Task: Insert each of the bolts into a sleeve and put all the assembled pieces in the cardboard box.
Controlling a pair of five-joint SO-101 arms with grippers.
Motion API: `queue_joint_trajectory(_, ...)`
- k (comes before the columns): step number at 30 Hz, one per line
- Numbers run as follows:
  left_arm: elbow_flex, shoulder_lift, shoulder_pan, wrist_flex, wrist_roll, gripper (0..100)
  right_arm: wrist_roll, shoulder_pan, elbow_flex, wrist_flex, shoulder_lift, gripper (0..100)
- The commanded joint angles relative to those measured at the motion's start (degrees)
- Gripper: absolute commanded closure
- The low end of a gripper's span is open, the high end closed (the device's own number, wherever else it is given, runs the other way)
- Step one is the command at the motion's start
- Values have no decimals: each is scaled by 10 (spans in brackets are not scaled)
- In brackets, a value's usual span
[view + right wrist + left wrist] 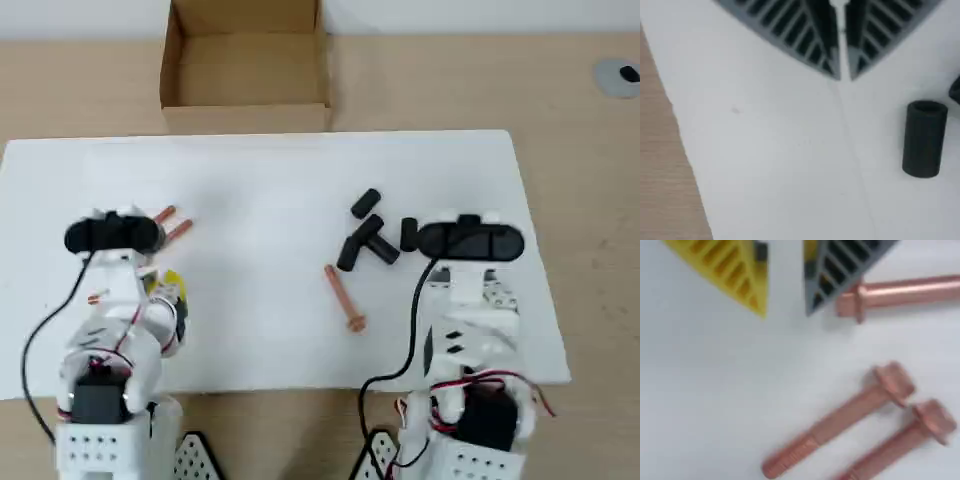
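Observation:
Three copper bolts lie on the white mat under my left gripper (785, 315), which is open with nothing between its yellow and grey fingers. One bolt (905, 292) lies beside the grey fingertip; two more bolts (840, 420) lie side by side farther off and appear in the high view as a bolt pair (172, 222). Another bolt (344, 297) lies mid-mat. Several black sleeves (365, 235) cluster beside the right arm. My right gripper (845, 77) is shut and holds nothing, with one sleeve (925, 137) lying a short way off. The cardboard box (245, 95) stands open at the back.
The white mat (260, 330) covers most of the wooden table; its edge and the bare wood (665, 175) run close by my right gripper. A small bolt end (95, 297) peeks out beside the left arm. Cables trail from both arm bases.

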Motion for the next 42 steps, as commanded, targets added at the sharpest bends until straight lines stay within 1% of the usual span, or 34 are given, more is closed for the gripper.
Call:
queue_joint_trajectory(1, -140, 119, -33, -11, -17, 933, -33, 6, -160, 30, 169, 988)
queue_joint_trajectory(5, -294, 260, -80, 16, -19, 933, -73, 5, -367, 113, 369, 988)
queue_joint_trajectory(7, -371, 325, -93, 55, -20, 933, -74, 3, -463, 159, 451, 988)
queue_joint_trajectory(9, -447, 385, -97, 112, -30, 934, -73, 3, -543, 197, 517, 988)
queue_joint_trajectory(11, -518, 434, -91, 171, -37, 963, -64, 3, -604, 231, 570, 988)
queue_joint_trajectory(14, -606, 491, -76, 248, -58, 995, 0, 2, -656, 272, 624, 987)
queue_joint_trajectory(17, -663, 515, -56, 309, -77, 995, 105, 2, -678, 295, 647, 987)
queue_joint_trajectory(20, -694, 511, -33, 344, -90, 995, 229, 3, -682, 294, 643, 987)
queue_joint_trajectory(21, -702, 509, -24, 354, -92, 995, 253, 2, -682, 294, 642, 987)
queue_joint_trajectory(22, -703, 509, -17, 356, -91, 995, 258, 0, -683, 292, 640, 987)
queue_joint_trajectory(27, -683, 535, -13, 356, -84, 994, 258, 0, -680, 289, 641, 987)
queue_joint_trajectory(31, -667, 598, -14, 356, -48, 995, 257, -2, -677, 290, 643, 987)
queue_joint_trajectory(33, -665, 633, -13, 356, -33, 995, 244, 0, -673, 290, 655, 987)
queue_joint_trajectory(38, -670, 684, -10, 354, -3, 993, 227, 1, -658, 302, 763, 987)
queue_joint_trajectory(42, -651, 689, -13, 332, 32, 976, 214, -4, -692, 324, 864, 986)
